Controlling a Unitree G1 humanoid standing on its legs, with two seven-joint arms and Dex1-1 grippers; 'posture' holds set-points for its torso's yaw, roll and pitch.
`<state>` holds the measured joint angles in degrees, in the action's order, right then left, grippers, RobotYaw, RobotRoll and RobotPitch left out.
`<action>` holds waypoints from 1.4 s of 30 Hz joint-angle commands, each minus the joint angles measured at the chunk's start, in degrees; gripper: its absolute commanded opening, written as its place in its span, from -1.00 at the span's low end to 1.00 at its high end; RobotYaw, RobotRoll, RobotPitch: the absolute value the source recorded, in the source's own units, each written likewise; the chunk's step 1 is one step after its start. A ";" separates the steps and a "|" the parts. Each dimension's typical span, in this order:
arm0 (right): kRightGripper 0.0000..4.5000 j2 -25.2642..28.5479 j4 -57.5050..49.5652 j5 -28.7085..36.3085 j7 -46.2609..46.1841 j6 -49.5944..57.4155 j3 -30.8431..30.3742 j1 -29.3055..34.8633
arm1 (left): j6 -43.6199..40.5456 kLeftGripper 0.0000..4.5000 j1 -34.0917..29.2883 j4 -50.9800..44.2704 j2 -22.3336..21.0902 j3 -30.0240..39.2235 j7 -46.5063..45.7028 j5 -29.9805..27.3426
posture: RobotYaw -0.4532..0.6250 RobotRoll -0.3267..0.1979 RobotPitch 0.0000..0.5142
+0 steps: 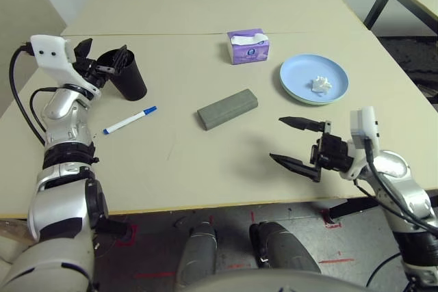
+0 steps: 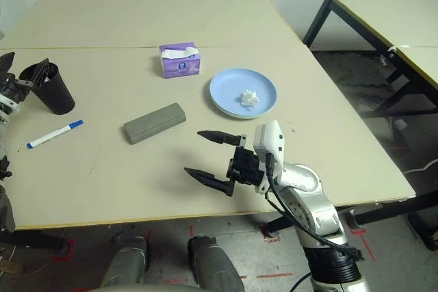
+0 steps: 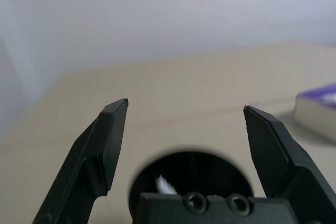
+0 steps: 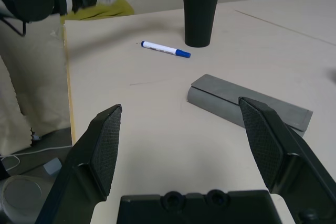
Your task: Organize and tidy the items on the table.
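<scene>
With a marker already inside the cup (image 1: pixel 129 73), the wide-open, empty left gripper (image 1: pixel 102 56) above its rim should rise straight clear, then descend squarely over the blue-capped marker (image 1: pixel 129 120) lying just beside the cup.

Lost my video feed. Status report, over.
Left gripper open above the black cup, something white inside. Right gripper open, empty, near the grey glasses case. Blue-capped marker loose on the table. Nothing blocking.

A second table with dark metal legs (image 2: pixel 383 11) stands beside red tape marks (image 2: pixel 270 237) on the floor.
</scene>
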<state>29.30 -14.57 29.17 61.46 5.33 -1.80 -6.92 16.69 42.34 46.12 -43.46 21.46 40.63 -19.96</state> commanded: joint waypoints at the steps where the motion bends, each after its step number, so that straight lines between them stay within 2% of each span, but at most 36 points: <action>1: 1.00 0.51 1.68 -0.90 2.30 -1.78 -1.17 -0.57 | -8.52 0.98 -2.52 -8.59 -5.95 1.48 9.46 -5.07 | -0.23 0.25 -0.53; 5: 1.00 -0.33 3.40 -1.12 3.20 -2.74 -2.10 -1.97 | -22.29 0.98 -7.29 -18.85 -16.16 0.43 22.99 -10.07 | -0.18 0.25 -0.53; 9: 1.00 -1.17 4.77 -1.43 4.24 -3.44 -3.35 -2.96 | -35.89 0.98 -17.02 -30.68 -26.97 -1.52 36.60 -13.91 | -0.14 0.25 -0.52; 11: 1.00 -1.52 5.33 -1.58 4.61 -3.66 -3.76 -3.39 | -40.12 0.98 -21.67 -35.48 -30.20 -2.06 40.42 -14.78 | -0.13 0.25 -0.51; 12: 1.00 -1.67 5.54 -1.62 4.71 -3.76 -3.91 -3.57 | -40.01 0.98 -24.74 -37.33 -31.48 -2.65 41.81 -13.45 | -0.12 0.25 -0.50; 15: 1.00 -2.10 6.10 -1.80 4.78 -4.03 -4.34 -4.28 | -30.94 0.98 -34.20 -37.80 -35.18 -6.63 43.93 -2.83 | -0.12 0.25 -0.49; 19: 1.00 -2.00 6.33 -2.96 5.89 -5.37 -5.62 -4.57 | -26.72 0.98 -33.07 -33.35 -33.42 -9.03 40.79 1.73 | -0.14 0.25 -0.49; 23: 1.00 -1.65 6.14 -3.49 6.58 -6.30 -6.19 -3.93 | -20.17 0.98 -27.10 -25.20 -32.41 -13.13 36.05 9.40 | -0.15 0.25 -0.48; 27: 1.00 -1.20 6.03 -3.90 7.00 -6.95 -6.52 -3.29 | -18.23 0.98 -19.07 -19.38 -30.14 -16.33 31.78 14.27 | -0.16 0.25 -0.47; 32: 1.00 -1.30 6.08 -4.90 5.56 -6.97 -6.32 -3.18 | -21.13 0.98 -14.92 -19.10 -26.62 -18.01 29.96 15.48 | -0.18 0.25 -0.47; 42: 1.00 -0.65 7.31 -7.10 2.20 -6.00 -6.21 -1.71 | -24.23 0.98 -14.52 -21.48 -22.17 -19.14 27.78 16.74 | -0.21 0.25 -0.46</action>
<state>28.20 -7.30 22.51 63.81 -1.11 -7.79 -9.46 -6.78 27.65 25.17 -66.13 3.41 68.83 -4.09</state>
